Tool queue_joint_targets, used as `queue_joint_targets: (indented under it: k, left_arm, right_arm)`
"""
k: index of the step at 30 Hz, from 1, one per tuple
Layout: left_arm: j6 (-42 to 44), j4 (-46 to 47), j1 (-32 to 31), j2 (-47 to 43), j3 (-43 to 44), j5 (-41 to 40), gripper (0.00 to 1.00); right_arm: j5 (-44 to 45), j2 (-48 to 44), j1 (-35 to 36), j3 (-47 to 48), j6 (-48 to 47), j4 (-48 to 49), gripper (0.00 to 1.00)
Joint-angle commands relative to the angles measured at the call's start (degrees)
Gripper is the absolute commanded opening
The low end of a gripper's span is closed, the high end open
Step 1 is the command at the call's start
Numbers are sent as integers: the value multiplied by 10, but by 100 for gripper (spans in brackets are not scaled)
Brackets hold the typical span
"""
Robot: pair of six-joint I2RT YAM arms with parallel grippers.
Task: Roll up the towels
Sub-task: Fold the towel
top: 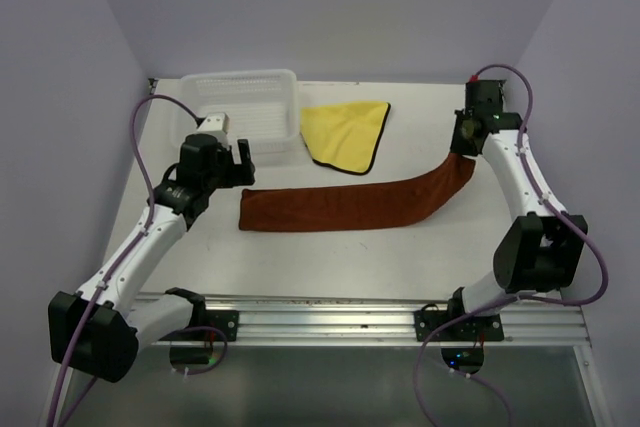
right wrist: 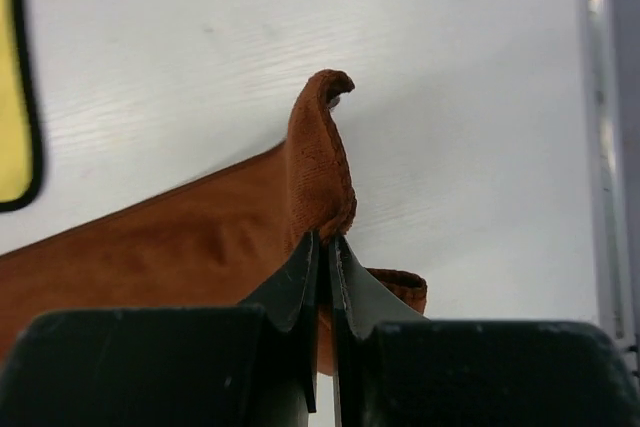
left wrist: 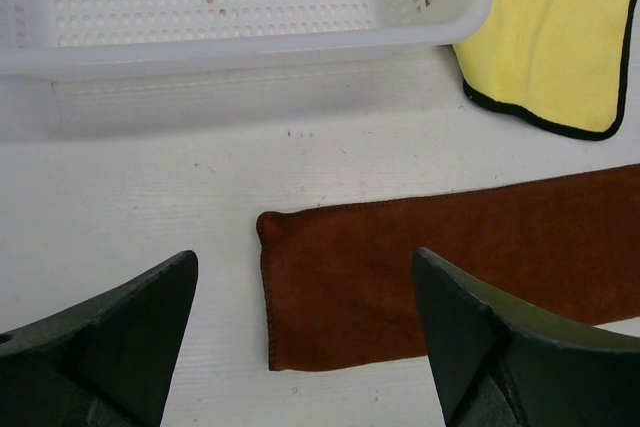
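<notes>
1. The brown towel (top: 340, 205) has its right end pinched in your right gripper (right wrist: 322, 247). The jaws are closed tight on a fold of the cloth, and that end is lifted off the table (top: 330, 267).
2. From that grip the towel runs leftward as one long, narrow strip, sloping down to lie flat across the middle of the table. Its long axis goes side to side, from your right arm towards your left.
3. Your left gripper (left wrist: 305, 259) hangs wide open and holds nothing. It is near the strip's free left end, which shows between its fingers in the wrist view. Each arm is therefore at one end, and only the right has a hold.
4. I judge that a roll would travel along that long axis, from one end towards the other.
5. The yellow towel (top: 347, 132) lies flat behind the strip, apart from it and not rolled.
6. The white basket (top: 240, 77) sits at the back, just beside the yellow towel on its left. No cloth shows in it.
</notes>
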Motion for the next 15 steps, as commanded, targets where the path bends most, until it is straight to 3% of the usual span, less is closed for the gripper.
queue_joint_targets:
  k: [1,10,15]
  left_arm:
    - [8,29,-4,-18,1,3,91]
    - [12,29,-3,-44,-5,-14,92]
    - [12,30,-3,-51,-8,-15,92]
  right_arm:
    - [-56,-15,68,38,32,-51,0]
    - [-67,12,254,95,146,-77,0]
    - [-60,73,351,178,184,-94,0]
